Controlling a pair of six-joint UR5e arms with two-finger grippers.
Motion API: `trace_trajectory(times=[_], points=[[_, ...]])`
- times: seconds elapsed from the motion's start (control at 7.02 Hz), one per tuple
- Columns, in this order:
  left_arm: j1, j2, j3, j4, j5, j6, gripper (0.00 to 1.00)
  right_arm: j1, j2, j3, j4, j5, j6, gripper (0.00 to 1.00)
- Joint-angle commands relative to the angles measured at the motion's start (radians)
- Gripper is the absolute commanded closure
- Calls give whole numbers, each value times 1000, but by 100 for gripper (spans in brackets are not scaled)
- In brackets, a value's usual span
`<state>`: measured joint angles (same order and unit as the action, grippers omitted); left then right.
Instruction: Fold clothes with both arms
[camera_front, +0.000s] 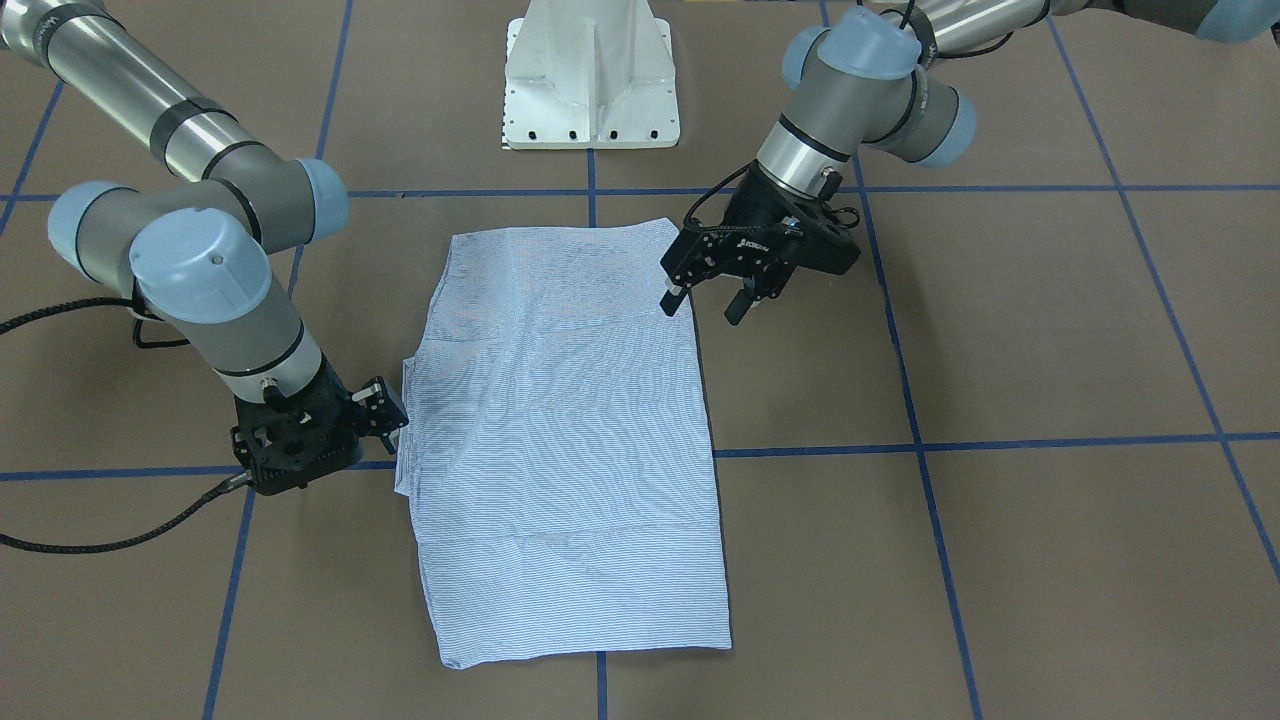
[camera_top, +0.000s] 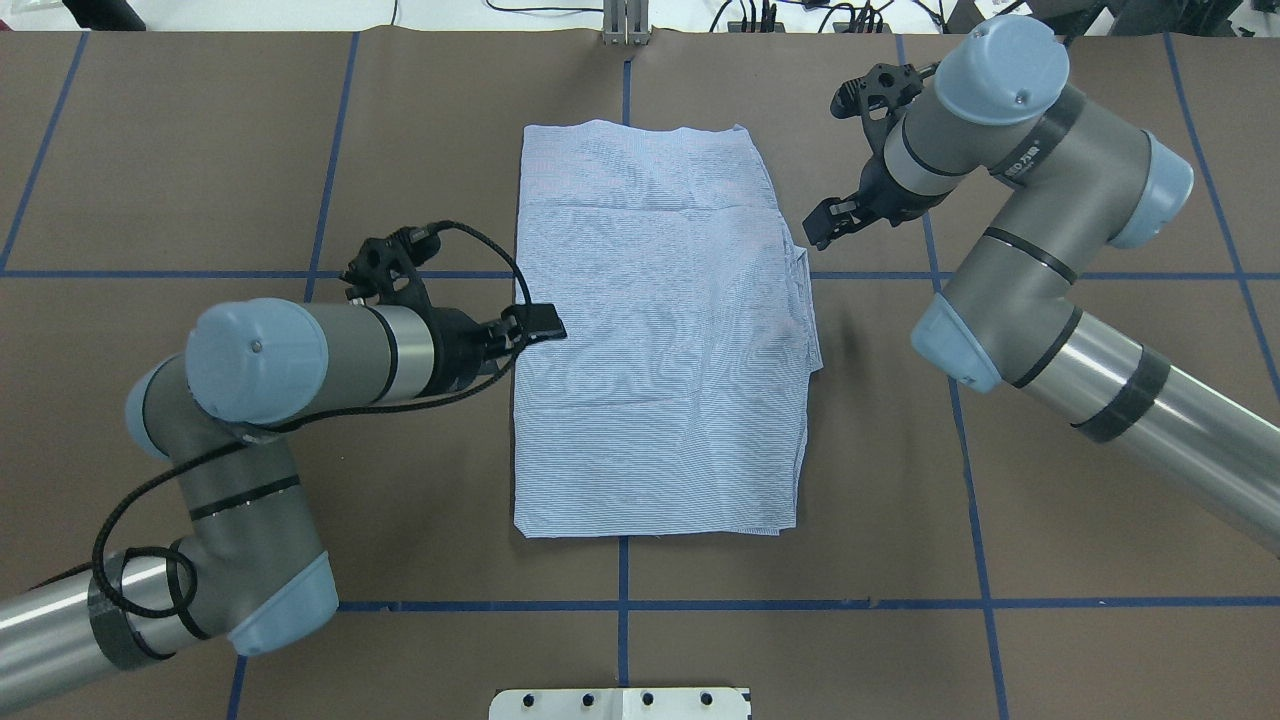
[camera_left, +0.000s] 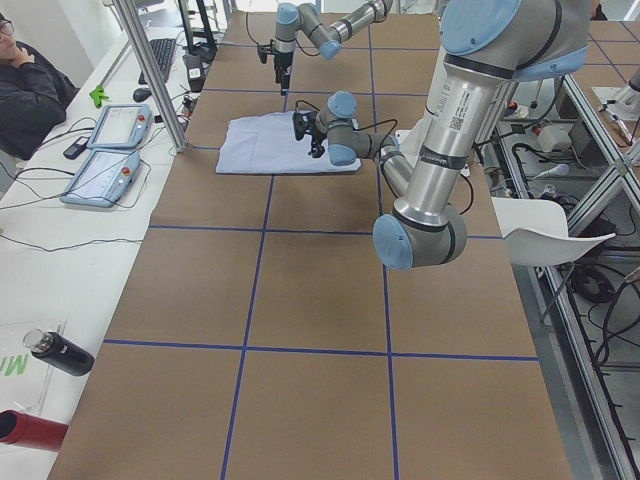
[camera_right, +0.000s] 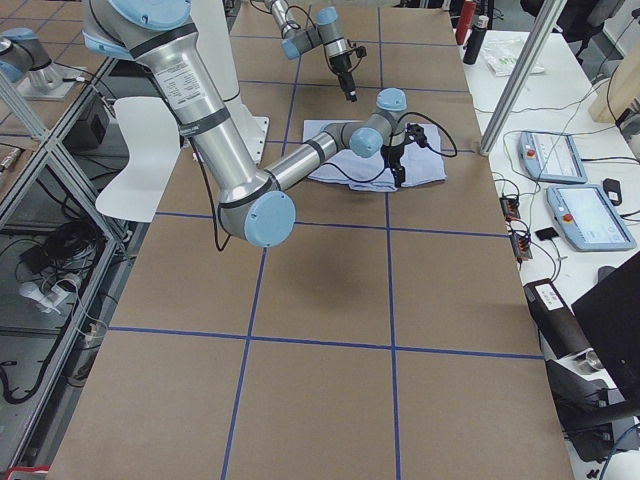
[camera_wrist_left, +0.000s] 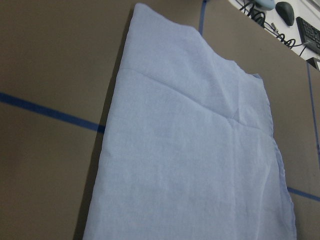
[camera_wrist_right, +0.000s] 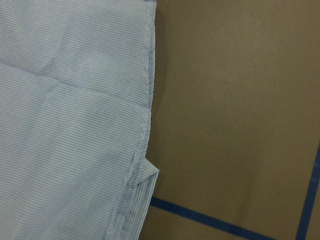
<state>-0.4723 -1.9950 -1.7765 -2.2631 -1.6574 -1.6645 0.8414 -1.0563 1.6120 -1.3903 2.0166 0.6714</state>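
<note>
Folded blue-and-white striped shirt (camera_top: 660, 330) flat on brown bench (camera_top: 900, 480); left black gripper (camera_front: 705, 303) spread, empty, at its edge; right black gripper (camera_top: 822, 222) also spread, empty.

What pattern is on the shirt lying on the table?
The shirt has fine light blue and white stripes. They show clearest in the right wrist-mounted view.

robotics lab: blue-taped grid table (camera_left: 320, 300), teach pendants (camera_left: 100, 177), aluminium frame posts (camera_left: 150, 75)
</note>
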Motion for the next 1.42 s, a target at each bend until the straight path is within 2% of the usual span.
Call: trace_trajectory(times=[0.0,0.14,0.28,0.71,0.85,1.14,1.28], points=[[105,66,-52,4,56,-69,1,-4,-103,171,-35,62,127,0],[113,82,-55,22,54,-77,1,-22,-129,222,-33,65,192,0],[135,81,-60,95,54,-93,4,-39,-134,247,-33,67,229,0],[187,76,-44,132,54,-113,14,-62,-133,267,-30,67,274,0],[214,73,-43,137,54,-123,18,-62,-134,267,-30,67,275,0],[237,55,-43,174,54,-123,35,-62,-134,267,-32,65,275,0],[241,48,-43,177,54,-123,40,-62,-134,266,-30,65,274,0]])
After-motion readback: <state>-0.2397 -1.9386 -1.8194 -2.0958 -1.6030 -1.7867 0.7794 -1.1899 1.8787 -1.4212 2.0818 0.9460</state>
